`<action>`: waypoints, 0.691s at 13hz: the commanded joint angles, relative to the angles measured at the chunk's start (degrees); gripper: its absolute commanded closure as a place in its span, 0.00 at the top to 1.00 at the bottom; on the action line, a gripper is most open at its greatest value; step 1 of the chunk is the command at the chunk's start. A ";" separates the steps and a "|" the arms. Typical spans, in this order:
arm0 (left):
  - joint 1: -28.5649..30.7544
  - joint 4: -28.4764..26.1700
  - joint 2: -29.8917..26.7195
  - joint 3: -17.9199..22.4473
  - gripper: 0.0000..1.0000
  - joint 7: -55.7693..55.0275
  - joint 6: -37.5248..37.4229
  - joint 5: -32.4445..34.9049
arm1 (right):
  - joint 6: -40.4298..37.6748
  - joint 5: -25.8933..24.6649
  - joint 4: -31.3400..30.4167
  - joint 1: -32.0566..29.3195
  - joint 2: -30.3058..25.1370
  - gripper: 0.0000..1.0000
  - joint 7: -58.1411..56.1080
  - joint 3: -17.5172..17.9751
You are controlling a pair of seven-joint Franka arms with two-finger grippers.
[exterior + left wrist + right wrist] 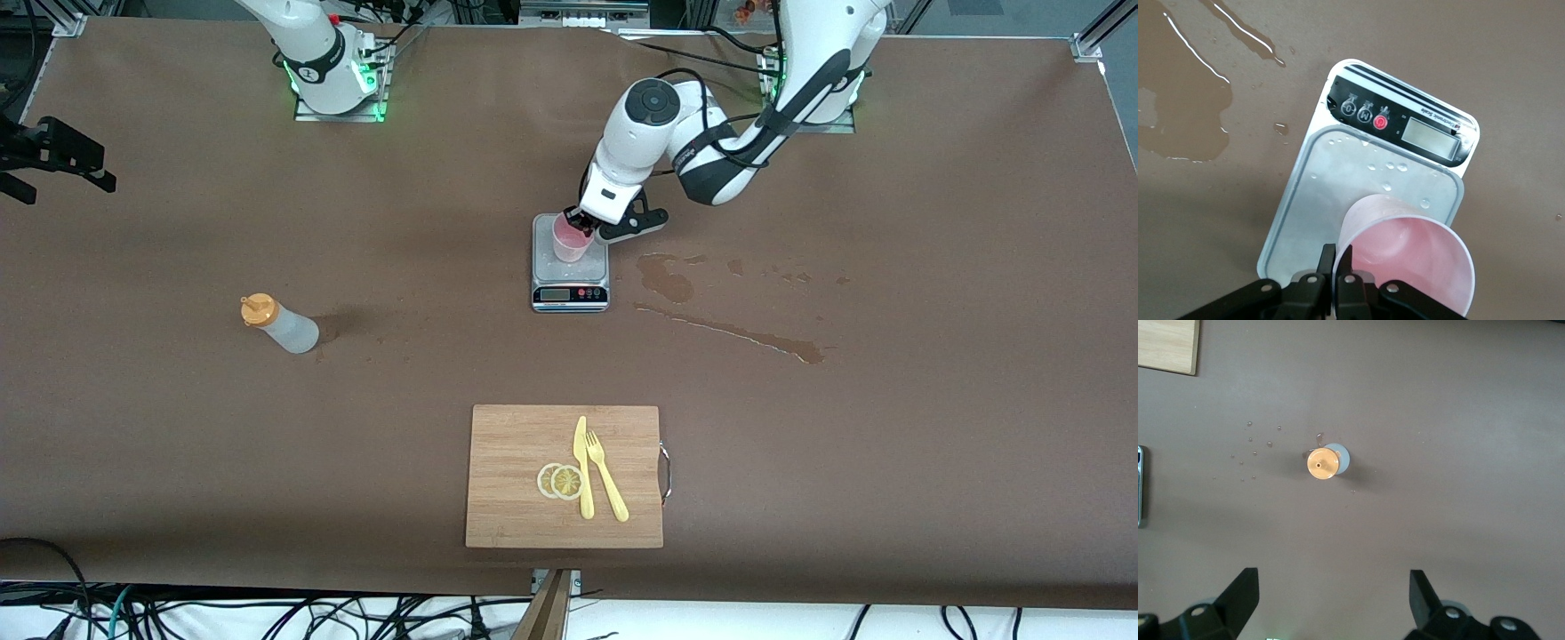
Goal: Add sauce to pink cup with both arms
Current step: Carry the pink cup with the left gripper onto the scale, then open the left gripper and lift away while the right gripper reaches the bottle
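The left gripper (1337, 267) pinches the rim of the pink cup (571, 238) on the scale (570, 263). The right gripper (1331, 600) hangs wide open above the sauce (277, 325), standing alone toward the right arm's end. I think grabbing it comes next.

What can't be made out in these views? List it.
- Scale display reading: too small in the front view, glare-washed in the left wrist view.
- Right gripper: cut off at the left edge of the front view; only its open fingers show in its wrist view.
- Sauce fill level: bottle too small and cloudy.
- Pink cup base: hidden by its own wall.
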 commanded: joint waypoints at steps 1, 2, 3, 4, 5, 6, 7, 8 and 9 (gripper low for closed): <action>-1.80 0.70 0.57 1.99 0.99 -1.94 -0.28 1.88 | -0.94 0.88 1.20 -0.14 0.34 1.00 -2.65 -0.01; -1.63 0.70 0.05 1.99 1.00 -1.94 -0.37 1.79 | -1.03 0.97 1.12 -0.14 0.34 1.00 -4.58 -0.01; -1.36 1.22 -0.48 1.73 1.00 -1.94 -0.54 1.71 | -1.12 1.75 1.11 -0.23 0.52 1.00 -6.95 -0.09; -1.27 1.48 -0.92 1.64 1.00 -2.03 -0.81 1.62 | -1.03 3.06 1.11 -0.31 0.61 1.00 -9.49 -0.27; -1.19 1.57 -1.71 1.55 1.00 -2.03 -1.24 1.53 | -0.95 3.77 0.51 -0.40 0.87 1.00 -12.39 -0.27; -1.01 1.57 -2.85 1.38 1.00 -1.94 -2.29 1.36 | -0.60 3.95 -0.02 -0.40 0.96 1.00 -14.77 -0.27; -1.01 1.57 -4.25 1.20 1.00 -1.94 -3.96 1.09 | -0.42 4.74 -0.55 -0.49 1.13 1.00 -17.14 -0.27; -1.01 1.57 -5.31 0.85 1.00 -1.85 -5.71 0.83 | -0.16 5.53 -1.60 -0.66 1.31 1.00 -20.04 -0.27; -0.92 1.57 -6.54 0.15 1.00 -1.85 -7.30 0.83 | 0.28 5.89 -2.48 -0.75 1.31 1.00 -22.50 -0.44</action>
